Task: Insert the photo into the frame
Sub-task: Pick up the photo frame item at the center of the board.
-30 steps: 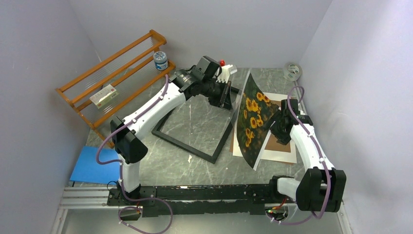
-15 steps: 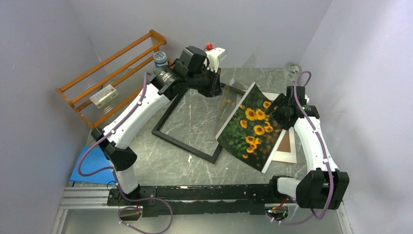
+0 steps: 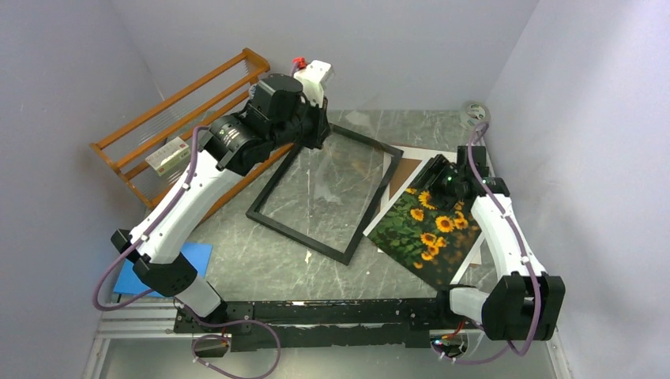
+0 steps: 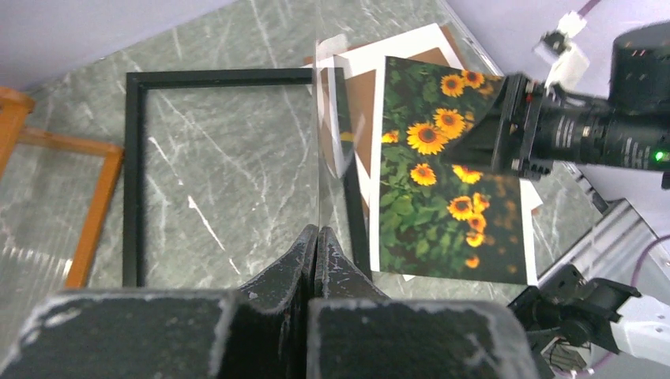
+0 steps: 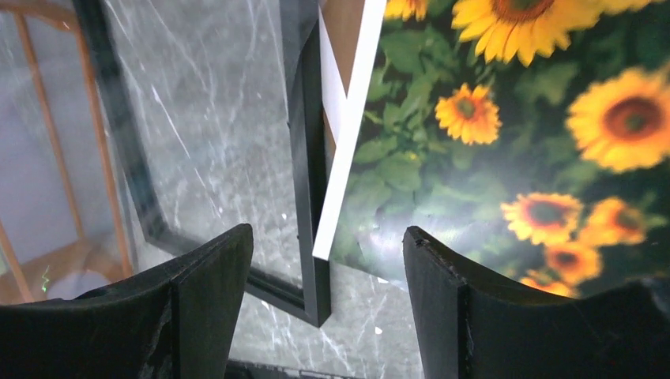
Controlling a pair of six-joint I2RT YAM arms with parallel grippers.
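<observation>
Two facts bore on the coming move. The photo [image 3: 423, 237] lay face up to the right of the frame [image 3: 300, 237], just beside its right rail, on a white sheet [image 3: 430, 151] and a brown backing board [image 3: 404, 170]. Its long axis also seemed to run roughly alongside that rail. The right gripper [image 5: 328, 233] hung over the photo's far end with its jaws apart and nothing between them. The print's edge and the frame's rail both showed below the gap. The left gripper [image 4: 316, 237], by the frame's far-left corner, had its jaws pressed together on the edge of a clear pane [image 4: 330, 126], seemingly raised over the opening. The right arm was much the nearer to the photo, so sliding it leftward into the frame would likely fall to that arm.
</observation>
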